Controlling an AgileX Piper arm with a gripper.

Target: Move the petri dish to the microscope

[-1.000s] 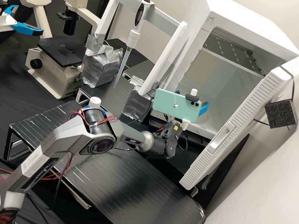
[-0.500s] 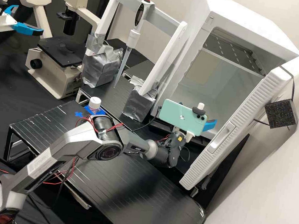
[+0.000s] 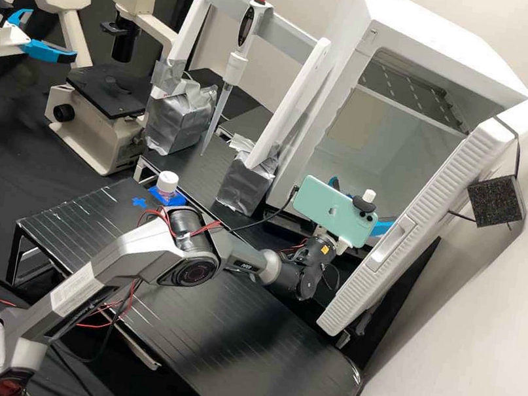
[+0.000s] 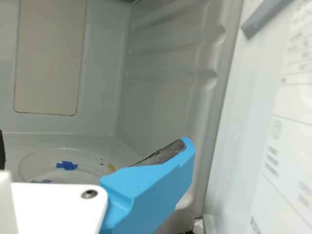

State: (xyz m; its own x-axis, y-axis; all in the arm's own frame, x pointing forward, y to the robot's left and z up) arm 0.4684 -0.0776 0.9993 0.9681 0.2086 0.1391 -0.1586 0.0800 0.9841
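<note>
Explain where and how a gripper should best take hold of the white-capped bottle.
Probably by opposite sides of its round white cap, coming down from above: the bottle stands upright with the cap uppermost, while the arm's elbow looks close to its lower part.

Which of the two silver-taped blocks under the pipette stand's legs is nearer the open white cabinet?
The front block, close by the cabinet; the rear block stands farther from it, beside the microscope.
</note>
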